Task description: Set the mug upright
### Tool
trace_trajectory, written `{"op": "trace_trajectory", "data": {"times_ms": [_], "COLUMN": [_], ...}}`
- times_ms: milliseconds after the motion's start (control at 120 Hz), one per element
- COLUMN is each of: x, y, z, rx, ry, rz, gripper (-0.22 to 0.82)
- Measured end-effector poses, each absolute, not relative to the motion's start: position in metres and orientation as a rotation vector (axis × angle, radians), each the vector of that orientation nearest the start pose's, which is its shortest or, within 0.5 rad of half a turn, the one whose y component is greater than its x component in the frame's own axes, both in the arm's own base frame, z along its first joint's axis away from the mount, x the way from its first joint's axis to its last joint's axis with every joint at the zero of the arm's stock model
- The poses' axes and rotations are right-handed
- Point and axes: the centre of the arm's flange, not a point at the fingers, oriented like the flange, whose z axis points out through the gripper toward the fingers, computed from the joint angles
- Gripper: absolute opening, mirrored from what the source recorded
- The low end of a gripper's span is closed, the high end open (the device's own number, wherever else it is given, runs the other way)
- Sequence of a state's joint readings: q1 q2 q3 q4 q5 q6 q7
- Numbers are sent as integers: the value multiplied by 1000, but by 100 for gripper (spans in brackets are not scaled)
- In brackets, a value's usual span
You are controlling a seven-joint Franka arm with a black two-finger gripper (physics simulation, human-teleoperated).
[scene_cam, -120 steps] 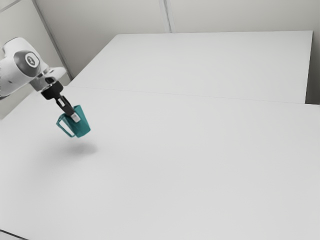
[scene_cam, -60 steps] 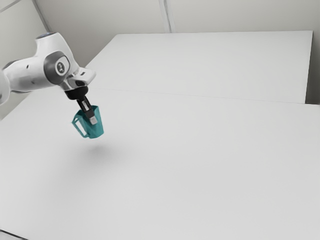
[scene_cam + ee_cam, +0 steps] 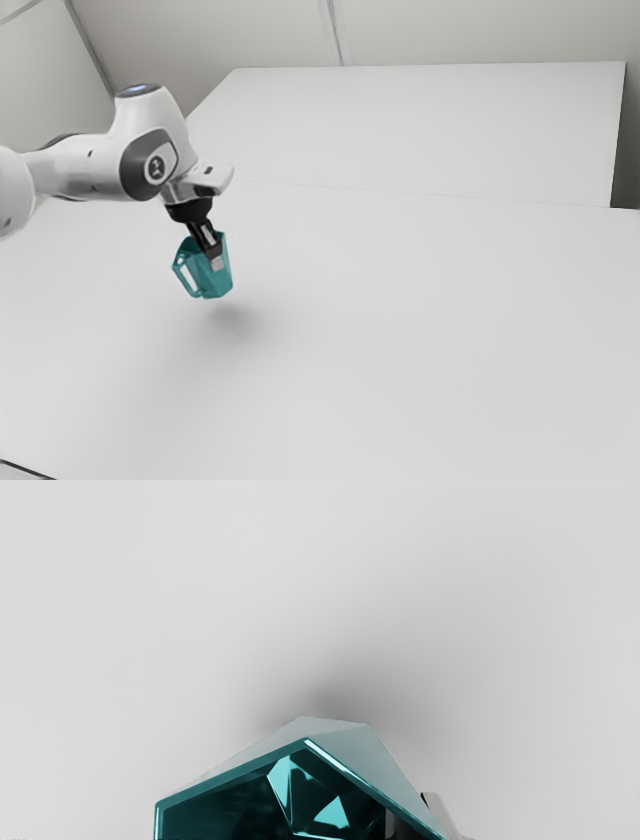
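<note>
Exterior view, table (image 3: 450, 320): pale, wide; mug's soft shadow (image 3: 237, 325) cast on it.
Arm (image 3: 80, 170): extended in from the exterior view's left, bent downward.
Mug (image 3: 214, 285): teal, held clear of the table, slightly tilted, its mouth toward the arm.
End effector (image 3: 216, 263): clamped on mug wall, one finger inside, one outside.
Handle (image 3: 186, 277): pointed toward the exterior view's left.

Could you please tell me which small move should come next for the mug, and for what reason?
I would probably lower the mug gently toward the table, levelling its slight lean on the way. The pincer grips its wall, its rim faces mostly up, and its shadow lies apart from its base, so it seems to hang in the air.
</note>
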State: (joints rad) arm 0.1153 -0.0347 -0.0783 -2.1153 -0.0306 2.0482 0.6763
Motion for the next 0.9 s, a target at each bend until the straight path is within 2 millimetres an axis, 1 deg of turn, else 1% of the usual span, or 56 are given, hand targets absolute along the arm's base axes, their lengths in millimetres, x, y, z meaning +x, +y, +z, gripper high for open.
{"op": "trace_trajectory", "data": {"times_ms": [75, 175, 283, 433, 525, 617, 725, 900], "x": [527, 523, 521, 518, 515, 513, 511, 514], "y": [13, 12, 9, -9, -22, -29, -32, -28], "z": [421, 412, 407, 396, 386, 377, 367, 358], "rx": [-3025, -3025, -3025, -3024, -3024, -3026, -3033, -3049], "ry": [940, 881, 823, 786, 775, 754, 718, 650], "rz": [45, 61, 65, 58, 49, 30, 6, -26], "gripper": [-18, -18, -18, -18, -18, -18, -18, -18]}}
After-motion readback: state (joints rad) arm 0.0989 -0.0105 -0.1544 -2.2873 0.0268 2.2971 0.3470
